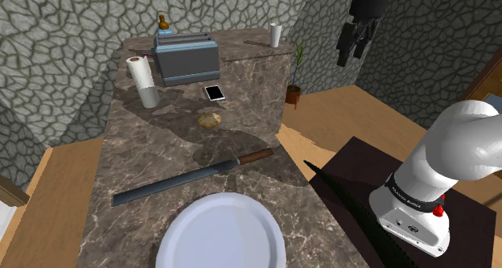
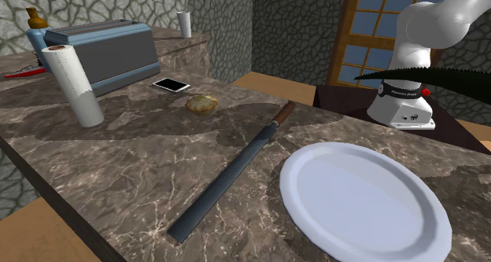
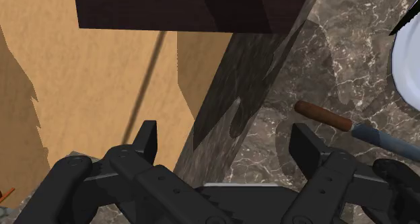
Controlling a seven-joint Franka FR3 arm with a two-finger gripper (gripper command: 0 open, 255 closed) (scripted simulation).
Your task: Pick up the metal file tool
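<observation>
- File (image 1: 189, 178) is laid flat on the counter (image 1: 161, 146). It is drawn as a long dark blade with a brown handle (image 3: 323, 115) at one end.
- In the shoulder view it is set diagonally: the handle is turned to the right edge of the counter, on the side of the stand, and the blade tip is turned to the left.
- Nothing is placed on top of the file. The plate (image 1: 221, 230) is found just beside the middle of the blade, apparently without contact.
- The gripper (image 1: 351, 55) is held high and well apart from the file, over the floor beyond the counter edge. This is judged to be a start pose, from which the descent is yet to be made.
- The claw is spread wide and nothing is pinched in it. In the wrist view the fingers (image 3: 148, 138) are seen apart, with the counter edge between them and the handle beyond the right one.
- The handle is judged the better place for gripping, because it is thicker than the flat blade and is kept away from the plate.
- The toaster (image 1: 187, 57) and the paper roll (image 1: 143, 81) are stood far from the file, so they are not expected to disturb.
</observation>
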